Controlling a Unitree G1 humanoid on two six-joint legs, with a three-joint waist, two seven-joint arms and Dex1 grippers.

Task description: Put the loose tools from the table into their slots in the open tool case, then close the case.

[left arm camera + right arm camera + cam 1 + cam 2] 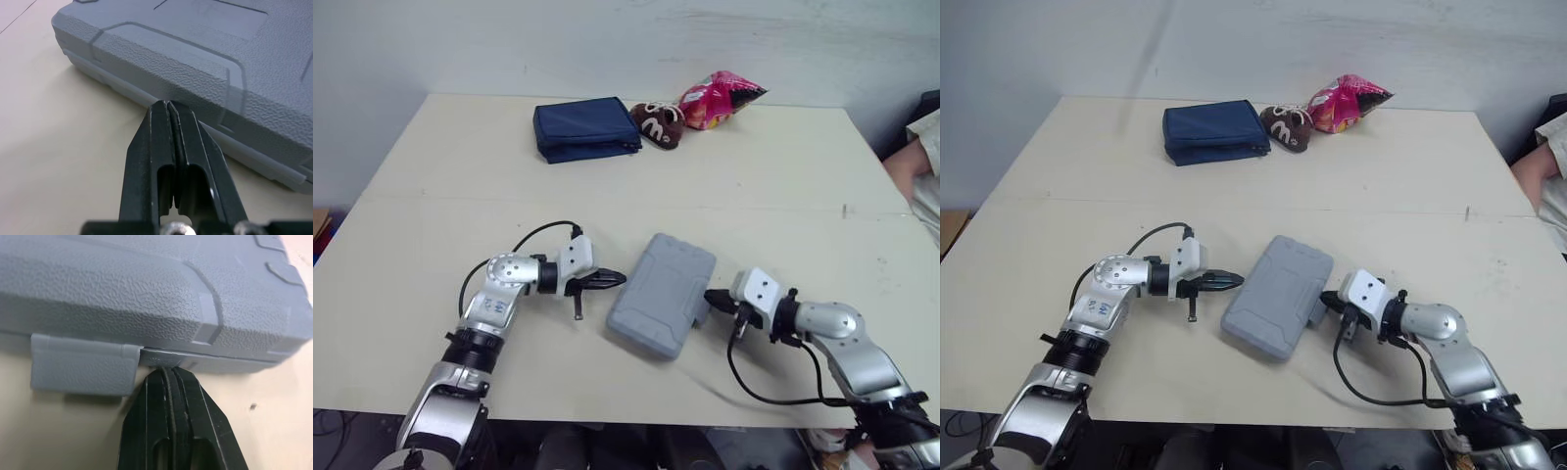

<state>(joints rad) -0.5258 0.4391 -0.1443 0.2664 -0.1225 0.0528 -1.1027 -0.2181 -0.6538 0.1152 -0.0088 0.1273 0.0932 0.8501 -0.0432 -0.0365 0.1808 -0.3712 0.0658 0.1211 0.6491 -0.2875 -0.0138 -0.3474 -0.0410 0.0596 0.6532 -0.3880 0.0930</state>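
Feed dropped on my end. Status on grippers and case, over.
Left gripper shut, tip at grey textured plastic tool case, lid down. Right gripper shut, tip beside its grey latch tab. Navy fabric pouch, small brown shoe-like thing and snack bag far back, not in the way.

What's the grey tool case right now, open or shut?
Shut: the tool case lies flat, its halves pressed together along a thin seam. Whether its latch is snapped, cannot tell.
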